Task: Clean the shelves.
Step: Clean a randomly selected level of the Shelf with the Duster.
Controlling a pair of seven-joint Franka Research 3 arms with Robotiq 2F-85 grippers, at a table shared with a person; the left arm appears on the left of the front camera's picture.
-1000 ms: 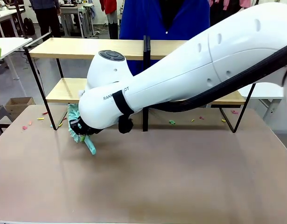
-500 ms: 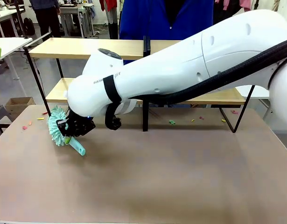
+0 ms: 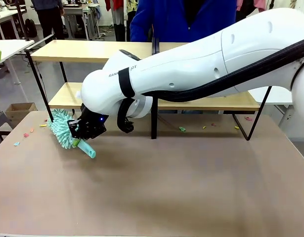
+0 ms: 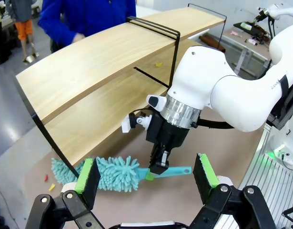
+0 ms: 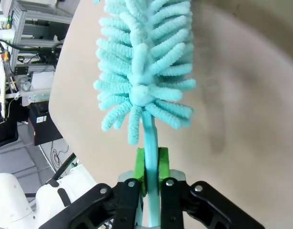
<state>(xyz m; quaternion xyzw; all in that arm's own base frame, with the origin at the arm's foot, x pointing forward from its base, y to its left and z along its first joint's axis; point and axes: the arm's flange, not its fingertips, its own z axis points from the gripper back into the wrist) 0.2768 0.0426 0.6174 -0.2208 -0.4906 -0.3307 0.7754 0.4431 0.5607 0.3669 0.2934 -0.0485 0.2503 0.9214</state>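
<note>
Right arm is coming in from the right edge of the front view and reaching across to left of centre. Right gripper (image 3: 82, 129) is clamping the thin handle of a teal duster (image 3: 63, 133). In the right wrist view, its green pads (image 5: 140, 164) are pressing on both sides of that handle at bottom centre, and the fluffy head is pointing up the frame.

The duster is sitting low, left of centre in the front view. Its head is down at the table (image 3: 191, 187), looks to be touching it, just beside the left leg of the shelves (image 3: 92, 51). The handle end is sticking out toward lower right of the gripper.

The shelves are standing along the far side of the table, spanning the upper half of the front view. They are two pale boards in a black frame, with the centre post near mid-frame.

Left gripper (image 4: 146, 171) is sitting at the bottom of the left wrist view, fingers wide apart and gripping nothing, facing the shelves' end and the right arm's wrist.

Small coloured scraps (image 3: 182, 129) are lying on the table under the lower board and out at the left edge. A person in blue (image 3: 181, 19) is standing behind the shelves at top centre. A cardboard box (image 3: 18, 109) is sitting on the floor at far left.
</note>
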